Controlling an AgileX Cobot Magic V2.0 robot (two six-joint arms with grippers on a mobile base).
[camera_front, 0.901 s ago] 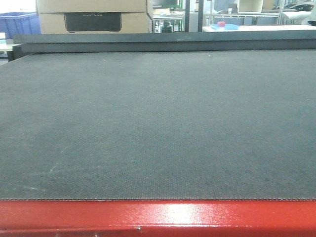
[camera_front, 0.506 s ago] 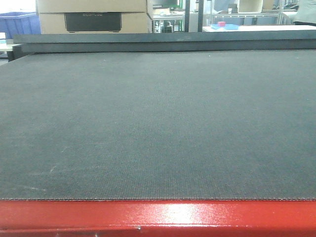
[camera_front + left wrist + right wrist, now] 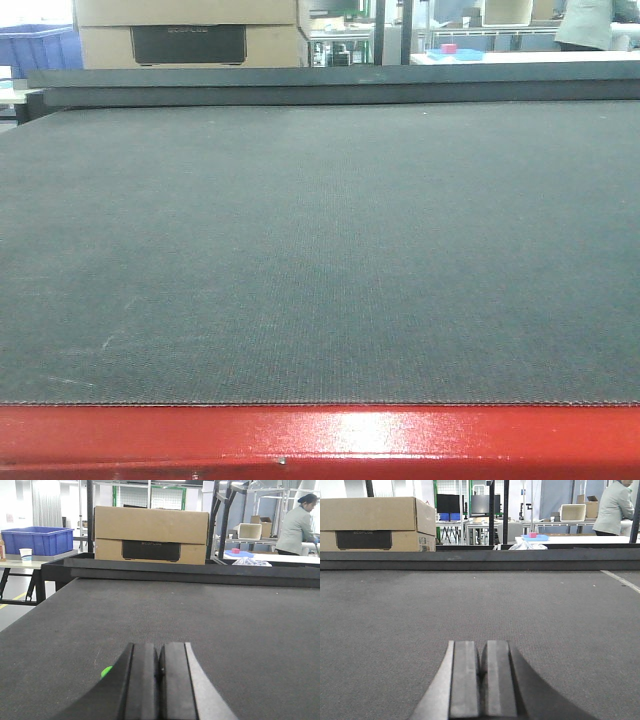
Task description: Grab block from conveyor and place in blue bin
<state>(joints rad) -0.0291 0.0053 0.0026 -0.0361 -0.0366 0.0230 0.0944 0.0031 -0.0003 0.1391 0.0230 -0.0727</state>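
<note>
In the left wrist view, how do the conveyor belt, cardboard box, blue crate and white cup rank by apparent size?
1. conveyor belt
2. cardboard box
3. blue crate
4. white cup
The belt is nearest the camera, so only apparent size is ranked.

I read this as a factory or warehouse floor: wide conveyor on a red frame, large cardboard box, blue crate on a trestle table, steel framing, worker at a bench.
</note>
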